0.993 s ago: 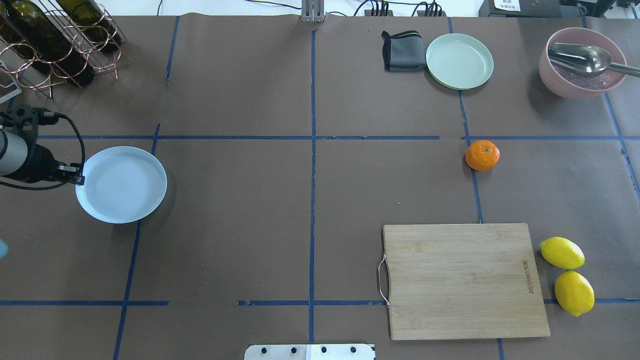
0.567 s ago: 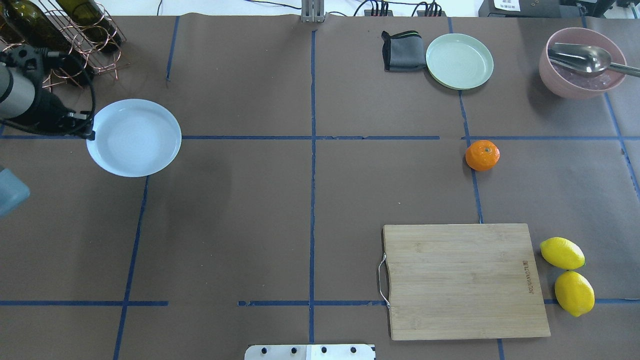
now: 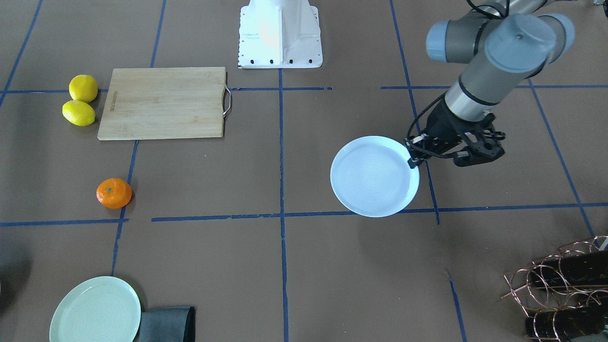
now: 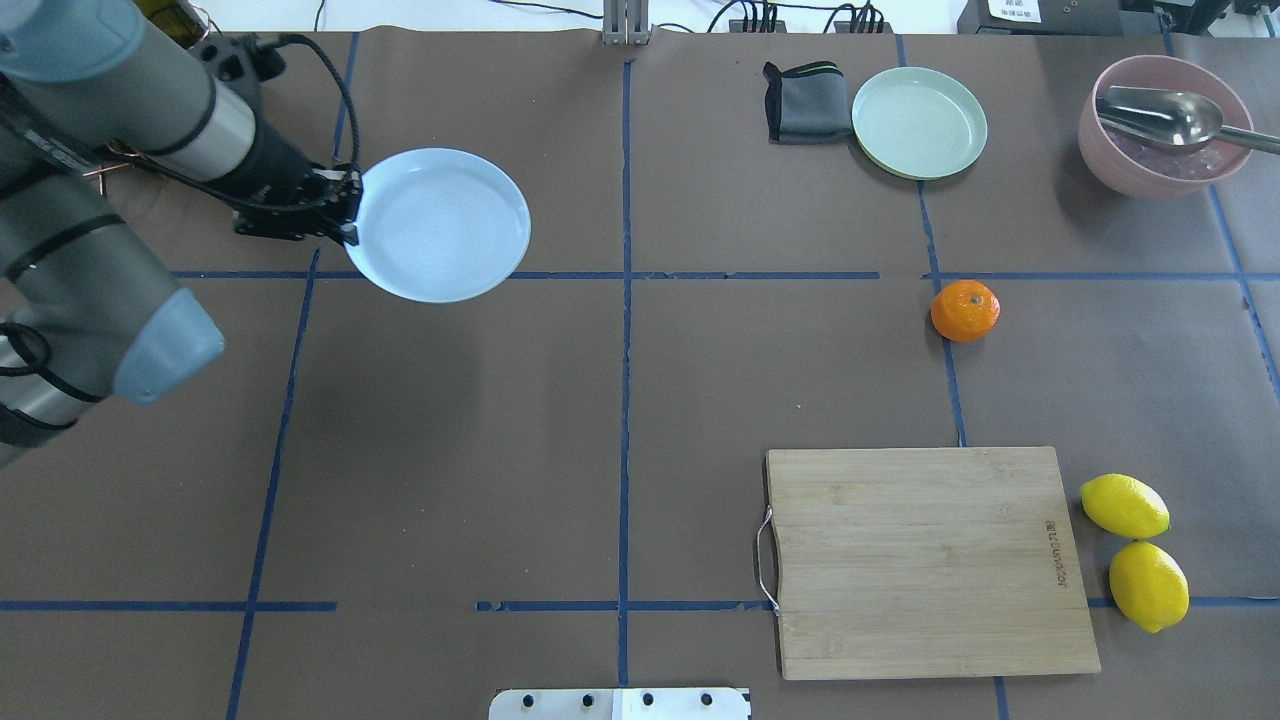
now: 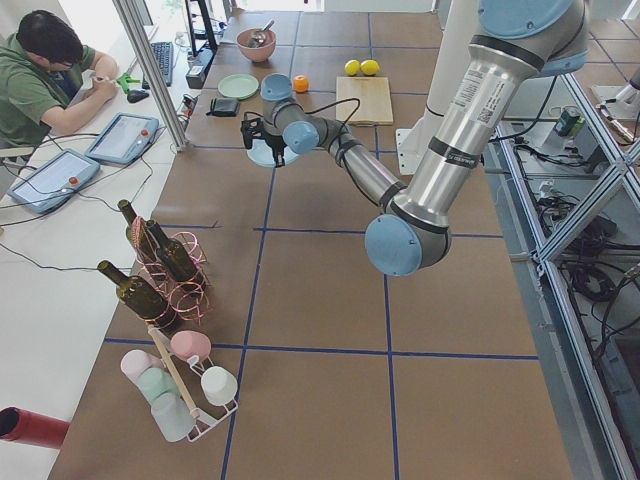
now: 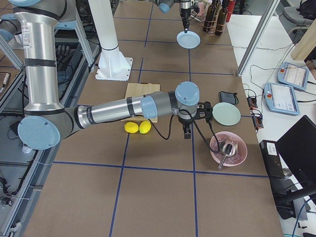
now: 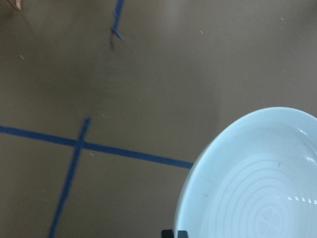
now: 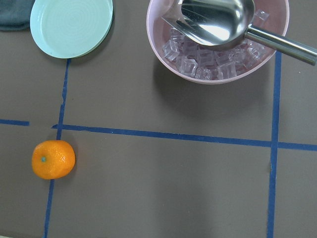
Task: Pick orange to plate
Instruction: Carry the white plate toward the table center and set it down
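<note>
The left pincer [image 4: 348, 216] is clamped on the rim of the plate [image 4: 440, 225], its fingertips hardly visible. The orange [image 4: 965, 310] lies on the bench [image 4: 600, 400], well apart from the plate, on blue tape [image 4: 951, 380]. The right pincer [image 6: 186, 133] shows only small and side-on, but it is apart.

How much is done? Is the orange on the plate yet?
Not yet. Done: the left gripper grips the rim of the round pale blue plate. In hand: it holds that plate, seemingly lifted off the brown table. Left: the small bright orange fruit lies untouched far to the right, beside a blue tape line, and must go onto the plate.
</note>
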### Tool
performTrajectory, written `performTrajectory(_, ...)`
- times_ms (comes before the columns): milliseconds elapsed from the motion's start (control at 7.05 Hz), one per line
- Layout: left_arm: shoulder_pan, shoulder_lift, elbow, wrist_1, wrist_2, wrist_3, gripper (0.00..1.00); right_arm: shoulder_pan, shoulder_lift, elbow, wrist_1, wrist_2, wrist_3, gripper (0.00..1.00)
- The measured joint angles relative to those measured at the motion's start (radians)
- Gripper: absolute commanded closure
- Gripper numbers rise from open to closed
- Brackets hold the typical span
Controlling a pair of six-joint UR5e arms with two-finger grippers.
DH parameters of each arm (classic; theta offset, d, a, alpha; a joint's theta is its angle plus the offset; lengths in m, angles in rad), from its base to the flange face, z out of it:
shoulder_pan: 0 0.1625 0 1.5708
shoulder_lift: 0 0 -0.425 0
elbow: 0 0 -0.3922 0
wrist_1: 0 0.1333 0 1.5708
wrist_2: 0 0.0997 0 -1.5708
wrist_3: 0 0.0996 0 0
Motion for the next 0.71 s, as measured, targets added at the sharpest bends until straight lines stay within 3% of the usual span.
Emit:
performTrajectory(284, 0.136, -0.066, 0.076, -0.15, 0.047, -0.254, 1.0, 0.0, -0.002, 0.012, -0.001, 0.002, 0.029, 0.0)
performTrajectory(709, 0.272, -0.103, 0.193, -0.311, 0.214, -0.399, 1.0, -0.003, -0.004, 0.022, 0.001, 0.004, 0.053, 0.0)
